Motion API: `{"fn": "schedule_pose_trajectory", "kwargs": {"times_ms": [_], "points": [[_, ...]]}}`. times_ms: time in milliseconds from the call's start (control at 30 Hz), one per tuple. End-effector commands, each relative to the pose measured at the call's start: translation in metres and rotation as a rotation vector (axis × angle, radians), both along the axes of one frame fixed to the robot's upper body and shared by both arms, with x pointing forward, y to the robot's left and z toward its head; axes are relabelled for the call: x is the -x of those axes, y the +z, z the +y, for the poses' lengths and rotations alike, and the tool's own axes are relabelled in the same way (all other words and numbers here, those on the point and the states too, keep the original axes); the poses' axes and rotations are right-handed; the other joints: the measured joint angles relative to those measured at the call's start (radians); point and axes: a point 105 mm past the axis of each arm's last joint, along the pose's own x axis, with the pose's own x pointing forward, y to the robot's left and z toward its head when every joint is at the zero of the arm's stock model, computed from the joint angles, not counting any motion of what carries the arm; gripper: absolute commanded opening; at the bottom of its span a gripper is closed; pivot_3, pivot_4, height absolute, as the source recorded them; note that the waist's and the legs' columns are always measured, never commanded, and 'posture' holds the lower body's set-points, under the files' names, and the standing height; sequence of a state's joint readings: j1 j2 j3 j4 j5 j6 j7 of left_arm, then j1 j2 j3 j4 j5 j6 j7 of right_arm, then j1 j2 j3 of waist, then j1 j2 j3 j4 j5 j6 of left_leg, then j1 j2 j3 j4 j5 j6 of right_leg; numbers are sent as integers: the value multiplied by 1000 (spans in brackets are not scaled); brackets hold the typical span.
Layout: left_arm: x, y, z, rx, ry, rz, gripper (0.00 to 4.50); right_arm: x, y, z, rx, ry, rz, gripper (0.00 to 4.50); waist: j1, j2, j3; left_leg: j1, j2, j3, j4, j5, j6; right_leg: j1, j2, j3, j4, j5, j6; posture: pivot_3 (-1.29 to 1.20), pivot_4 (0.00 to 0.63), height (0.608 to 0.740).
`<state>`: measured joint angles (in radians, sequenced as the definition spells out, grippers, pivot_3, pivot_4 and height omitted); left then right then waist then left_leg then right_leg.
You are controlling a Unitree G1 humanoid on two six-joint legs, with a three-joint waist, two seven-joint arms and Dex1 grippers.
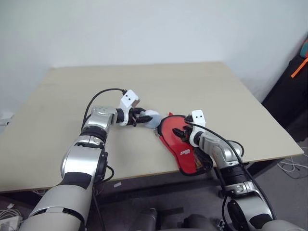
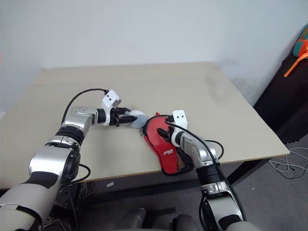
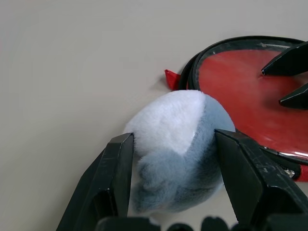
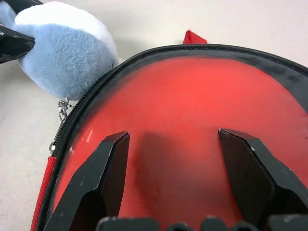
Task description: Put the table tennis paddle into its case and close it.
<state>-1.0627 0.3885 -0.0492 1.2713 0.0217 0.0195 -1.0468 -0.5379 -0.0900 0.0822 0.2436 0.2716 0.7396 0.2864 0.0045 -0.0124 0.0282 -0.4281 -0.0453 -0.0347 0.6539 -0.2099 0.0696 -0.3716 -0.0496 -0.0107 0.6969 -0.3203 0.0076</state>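
Table [image 1: 72,96]: 1 case [image 1: 179,143], 1 plush ball [image 3: 178,144].

Small white logo [image 1: 185,152] printed on red face of case [image 1: 174,139], near narrow end; lettering too small to read. No other markings legible.

The left end effector [image 3: 175,180] clasps a fluffy grey-white ball [image 3: 179,149] beside the case [image 3: 240,91].
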Motion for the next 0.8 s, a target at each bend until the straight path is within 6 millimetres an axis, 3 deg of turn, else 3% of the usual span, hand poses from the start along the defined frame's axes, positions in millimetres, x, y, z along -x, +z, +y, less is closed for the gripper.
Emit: {"fn": "schedule_pose_trajectory", "kwargs": {"times_ms": [33,167,367,533,667,800], "points": [[1,-6,-10,76,26,56,2809,7,-25,-11,49,-41,91,3187,0,0,-5,0,0,0,0,0,0,0,0,0,0,0,0,0,0,740],[5,-16,-23,170,66,176,2809,7,-26,-11,52,-46,95,3187,0,0,-8,0,-1,-2,0,0,0,0,0,2,0,0,0,0,0,740],[18,-45,-39,145,62,295,2809,7,-26,-14,55,-65,98,3187,2,2,-19,1,-5,-5,-1,0,1,1,0,8,1,0,0,0,0,740],[22,-56,-49,107,63,322,2809,7,-27,-19,64,-84,99,3187,10,4,-30,2,-14,-11,-5,2,4,2,0,24,1,-1,1,0,0,740],[16,-56,-53,77,77,234,2809,7,-29,-23,86,-101,95,3187,10,4,-35,2,-19,-17,-5,3,5,4,-1,26,1,-1,1,0,0,740],[12,-55,-53,86,124,232,3756,6,-29,-22,85,-101,94,3241,9,4,-37,3,-22,-25,-5,2,3,7,-1,27,1,-1,1,0,0,740]]}}
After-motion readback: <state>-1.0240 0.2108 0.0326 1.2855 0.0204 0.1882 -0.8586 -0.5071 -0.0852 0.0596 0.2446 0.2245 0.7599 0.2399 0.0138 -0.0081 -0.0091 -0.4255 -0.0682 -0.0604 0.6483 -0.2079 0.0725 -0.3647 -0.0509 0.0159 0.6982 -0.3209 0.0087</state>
